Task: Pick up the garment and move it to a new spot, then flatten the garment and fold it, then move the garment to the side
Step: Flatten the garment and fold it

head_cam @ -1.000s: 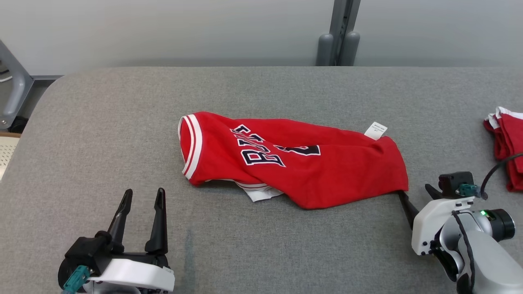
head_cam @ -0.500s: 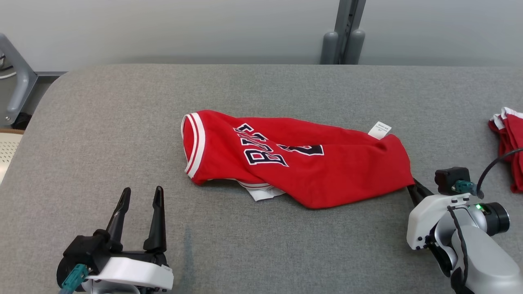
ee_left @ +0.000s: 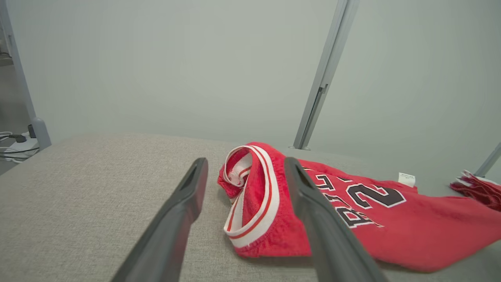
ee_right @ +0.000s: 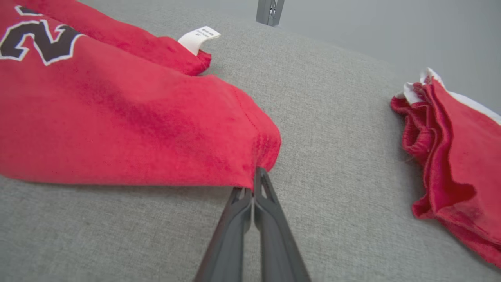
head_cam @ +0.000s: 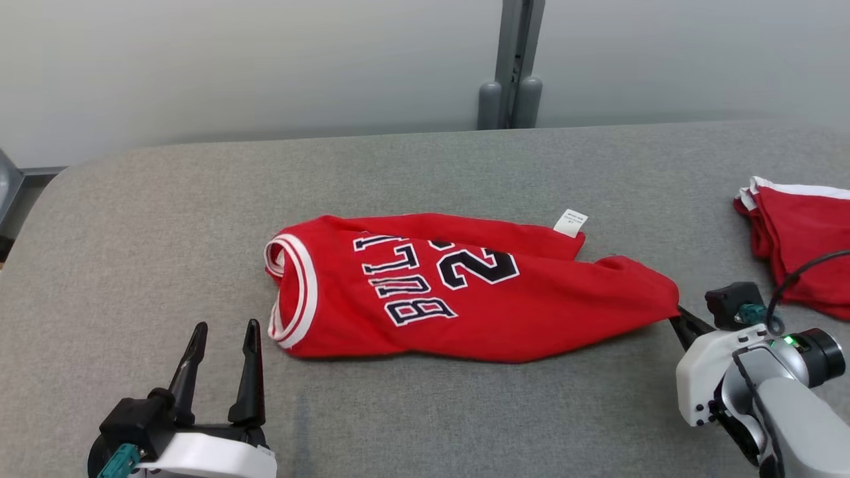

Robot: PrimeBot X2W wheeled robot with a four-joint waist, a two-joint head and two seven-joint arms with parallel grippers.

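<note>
Head view: right gripper (head_cam: 679, 318) low at the right, forearm angled inward, fingers clenched on the hem corner of the red jersey (head_cam: 431, 299) lying mid-way across the grey table (head_cam: 133, 232). Left gripper (head_cam: 226, 326) near left, released, clear of cloth.
Left wrist view: striped opening just ahead of the spread fingers.
Right wrist view: tips pinch the hem; second red garment (ee_right: 450, 137) lies apart.

The left claw (head_cam: 226, 326) and right claw (head_cam: 676, 317) each carry two long, tapering dark fingers (head_cam: 251, 372) rising from a white shell (head_cam: 206, 457). Beside each shell sits a teal connector (head_cam: 118, 460). By the right shell are a looping black cable (head_cam: 797, 279), a green light (head_cam: 787, 342) and a silver-grey forearm (head_cam: 790, 411).
</note>
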